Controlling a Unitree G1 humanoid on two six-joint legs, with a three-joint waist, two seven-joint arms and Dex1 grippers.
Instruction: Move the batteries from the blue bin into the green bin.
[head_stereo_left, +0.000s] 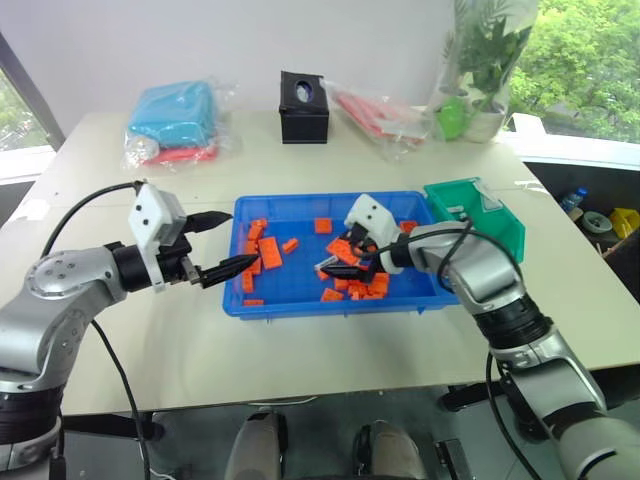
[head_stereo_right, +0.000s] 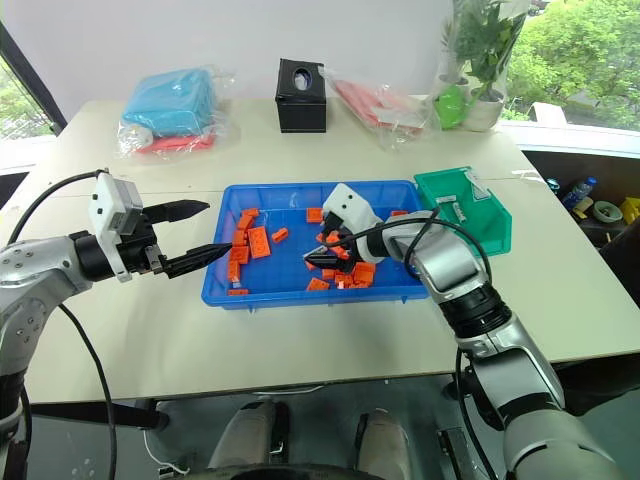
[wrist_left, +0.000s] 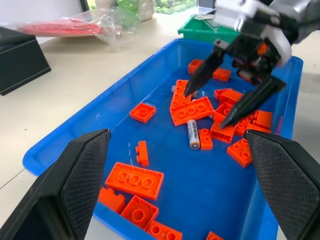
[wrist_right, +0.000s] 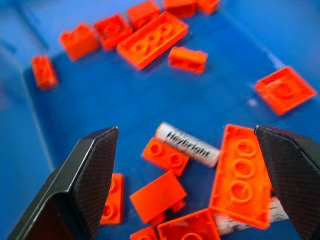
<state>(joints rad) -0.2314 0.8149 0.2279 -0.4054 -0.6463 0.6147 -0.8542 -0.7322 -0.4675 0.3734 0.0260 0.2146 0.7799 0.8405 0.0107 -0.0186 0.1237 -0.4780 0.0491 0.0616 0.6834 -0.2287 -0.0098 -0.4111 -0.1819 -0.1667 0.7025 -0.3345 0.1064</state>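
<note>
- Right gripper (wrist_left: 231, 90) hovered over the middle of the blue bin (head_stereo_left: 300, 305), fingers spread wide, nothing between them.
- One battery (wrist_right: 187, 144) lay flat on the bin floor directly ahead of those fingers, one long side touching a small orange brick (wrist_right: 165, 155), one end against a long orange brick (wrist_right: 241, 175). A second battery (wrist_right: 250, 217) showed partly from under that long brick.
- Left gripper (head_stereo_left: 212, 245) sat at the bin's left end, fingers apart and empty, just over the rim.
- Green bin (head_stereo_left: 495, 225) stood touching the blue bin's far right corner; at least one pale cylinder appeared to lie inside it already, too small to confirm.
- Handling judgement: battery rigid, dense for its size, smooth-skinned and round, so likely to roll or squirt out if pinched off-centre. Best hold looked to be across the barrel at mid-length, pads square to its axis.
- Clearance judgement: bricks crowded one end and one long side, but the barrel's other long side was open to bare blue floor, enough for a fingertip.
- Route to the green bin ran rightward over the brick pile and two rims; lift needed before crossing.
</note>
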